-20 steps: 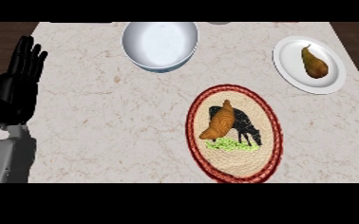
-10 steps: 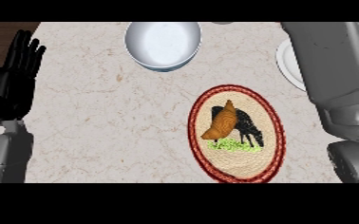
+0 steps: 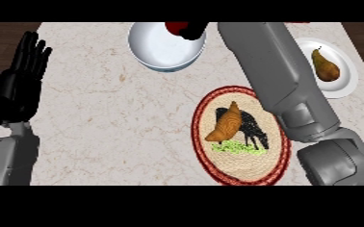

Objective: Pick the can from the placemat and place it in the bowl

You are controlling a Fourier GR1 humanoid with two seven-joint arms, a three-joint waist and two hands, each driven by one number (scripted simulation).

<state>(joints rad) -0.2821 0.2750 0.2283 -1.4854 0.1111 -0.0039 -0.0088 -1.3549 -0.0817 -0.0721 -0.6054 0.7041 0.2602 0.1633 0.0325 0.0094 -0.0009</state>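
Now my right hand curls its fingers round the can over the bowl, my left hand resting straight-fingered.

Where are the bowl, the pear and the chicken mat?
bowl [image 3: 162, 53], head view, on its white inside.
pear [image 3: 326, 67], head view, on its brown middle.
placemat [image 3: 240, 133], head view, on the chicken picture.

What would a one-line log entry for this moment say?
right hand holds can above bowl | can not yet released | left hand open at left edge
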